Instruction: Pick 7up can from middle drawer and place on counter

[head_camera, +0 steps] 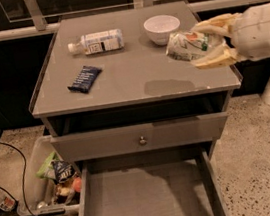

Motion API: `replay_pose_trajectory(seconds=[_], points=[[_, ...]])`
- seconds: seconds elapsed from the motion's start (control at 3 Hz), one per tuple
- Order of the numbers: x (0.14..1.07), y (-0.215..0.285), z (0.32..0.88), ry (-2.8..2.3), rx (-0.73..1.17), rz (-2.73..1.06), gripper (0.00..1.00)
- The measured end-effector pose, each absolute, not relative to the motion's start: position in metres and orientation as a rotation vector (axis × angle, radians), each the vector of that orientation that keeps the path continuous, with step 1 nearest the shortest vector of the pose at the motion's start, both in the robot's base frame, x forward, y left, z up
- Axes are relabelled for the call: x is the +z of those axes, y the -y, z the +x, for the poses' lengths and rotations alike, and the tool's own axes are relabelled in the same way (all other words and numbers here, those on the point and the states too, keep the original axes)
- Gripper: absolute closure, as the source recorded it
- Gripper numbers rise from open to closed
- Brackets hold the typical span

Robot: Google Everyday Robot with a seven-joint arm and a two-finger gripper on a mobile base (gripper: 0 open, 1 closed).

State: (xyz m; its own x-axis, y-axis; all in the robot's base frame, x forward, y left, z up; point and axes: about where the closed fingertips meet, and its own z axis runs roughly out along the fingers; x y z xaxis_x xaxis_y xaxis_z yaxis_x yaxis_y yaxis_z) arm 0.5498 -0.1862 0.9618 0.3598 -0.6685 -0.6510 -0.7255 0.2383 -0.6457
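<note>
The 7up can [189, 45], silvery-white with green print and a red spot, lies on its side between the pale fingers [214, 60] of my gripper [197, 43]. The gripper is shut on the can and holds it in the air above the right part of the counter [135, 74], casting a shadow on the grey top below. The arm comes in from the right edge of the camera view. The middle drawer [148, 199] stands pulled out at the bottom of the view, its flat floor bare.
On the counter lie a white-labelled plastic bottle [96, 42] at the back left, a white bowl [162, 27] just behind the can, and a dark blue snack packet [84, 78]. A closed drawer front with a knob [142, 140] sits above the open drawer. A bin of clutter [55, 180] stands on the floor at the left.
</note>
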Motion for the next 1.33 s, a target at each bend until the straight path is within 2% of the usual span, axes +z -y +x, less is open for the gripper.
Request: replay_pose_trajectory(seconds=[0.67,1.33], points=[[0.933,0.149,0.647,-1.434,0.056,-1.518,1.0],[0.884,0.133,0.679,-1.56,0.157,-1.5,1.0]])
